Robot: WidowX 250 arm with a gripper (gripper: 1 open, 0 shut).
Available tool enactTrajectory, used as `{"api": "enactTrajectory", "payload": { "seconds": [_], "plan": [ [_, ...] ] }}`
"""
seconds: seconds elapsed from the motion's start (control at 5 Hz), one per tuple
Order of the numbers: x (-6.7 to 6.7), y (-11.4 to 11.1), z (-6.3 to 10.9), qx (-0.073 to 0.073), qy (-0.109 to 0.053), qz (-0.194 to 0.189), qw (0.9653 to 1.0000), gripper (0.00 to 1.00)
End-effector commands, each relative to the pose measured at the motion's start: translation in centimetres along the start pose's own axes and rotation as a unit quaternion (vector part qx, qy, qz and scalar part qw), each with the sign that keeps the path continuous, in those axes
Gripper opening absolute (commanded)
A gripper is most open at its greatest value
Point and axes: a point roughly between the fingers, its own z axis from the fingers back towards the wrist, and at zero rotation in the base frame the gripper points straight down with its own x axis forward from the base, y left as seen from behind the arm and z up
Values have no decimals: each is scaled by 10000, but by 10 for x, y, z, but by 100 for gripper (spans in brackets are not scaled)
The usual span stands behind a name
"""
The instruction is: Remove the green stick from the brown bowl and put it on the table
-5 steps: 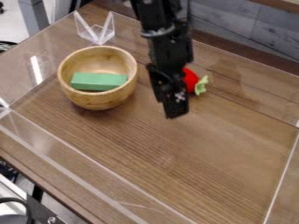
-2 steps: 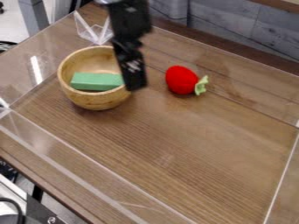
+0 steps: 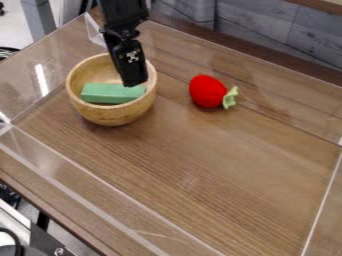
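Lying below end effector [image 3: 134, 73]: green stick [image 3: 112, 93]

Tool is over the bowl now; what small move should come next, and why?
Probably straight down onto the green stick: it lies flat inside the bowl, untouched, and the open tool hangs just above its right end, so lowering would bring the fingers around it.

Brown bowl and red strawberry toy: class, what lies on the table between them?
Nothing: in the camera view only bare table separates the brown bowl from the red strawberry toy.
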Motion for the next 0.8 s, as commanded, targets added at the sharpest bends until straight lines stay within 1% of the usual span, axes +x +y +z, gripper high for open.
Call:
{"api": "enactTrajectory", "payload": {
  "seconds": [0.0,0.2,0.6],
  "plan": [
    [0,11,15,203,-35,-170,9996,100],
    [-3,19,17,204,42,-282,9994,100],
    [9,40,32,276,131,-50,9995,100]
  ]
}}
